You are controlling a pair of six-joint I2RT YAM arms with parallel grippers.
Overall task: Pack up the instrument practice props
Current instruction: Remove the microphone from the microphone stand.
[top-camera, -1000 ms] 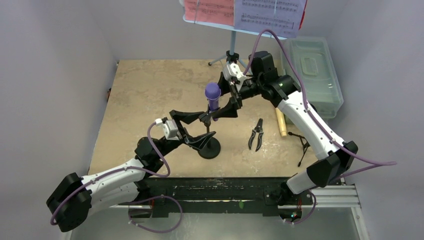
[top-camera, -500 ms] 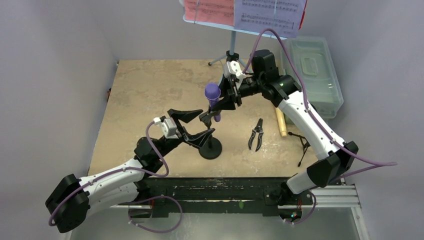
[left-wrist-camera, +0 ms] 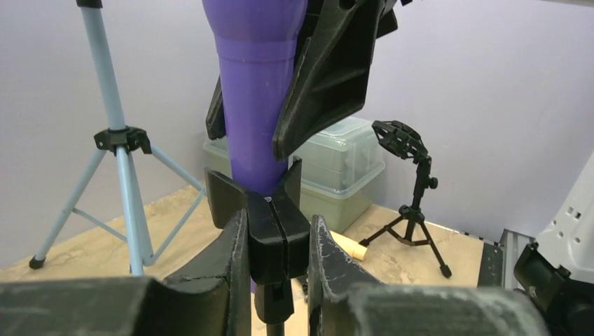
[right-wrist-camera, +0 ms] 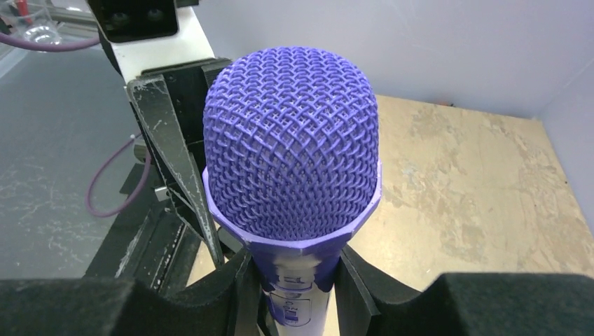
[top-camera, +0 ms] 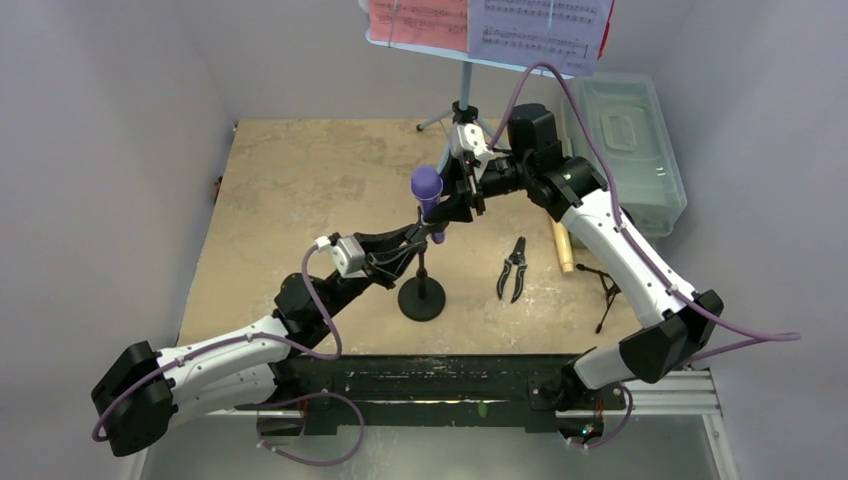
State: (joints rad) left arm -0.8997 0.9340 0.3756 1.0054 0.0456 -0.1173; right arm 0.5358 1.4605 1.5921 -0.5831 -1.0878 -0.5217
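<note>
The purple microphone (top-camera: 426, 184) (right-wrist-camera: 294, 161) stands upright in the black clip (left-wrist-camera: 270, 224) atop the round-base pole (top-camera: 422, 298). My right gripper (top-camera: 447, 206) (right-wrist-camera: 298, 294) comes in from the right and is shut on the microphone's body just below the mesh head. My left gripper (top-camera: 408, 250) (left-wrist-camera: 277, 255) reaches in from the lower left, its fingers (left-wrist-camera: 231, 259) pressed on both sides of the clip under the microphone. The light-blue music desk (top-camera: 490, 52) with red and lavender pages stands at the back, its tripod legs (left-wrist-camera: 119, 147) on the left of the left wrist view.
The translucent box (top-camera: 625, 150) (left-wrist-camera: 336, 168) sits at the back right. A cream tube (top-camera: 562, 245) (left-wrist-camera: 347, 246), black hand shears (top-camera: 513, 268) and the small black mic tripod (top-camera: 603, 290) (left-wrist-camera: 413, 203) lie or stand right of the pole.
My right gripper closed on the purple microphone. My left gripper closed on the clip.
</note>
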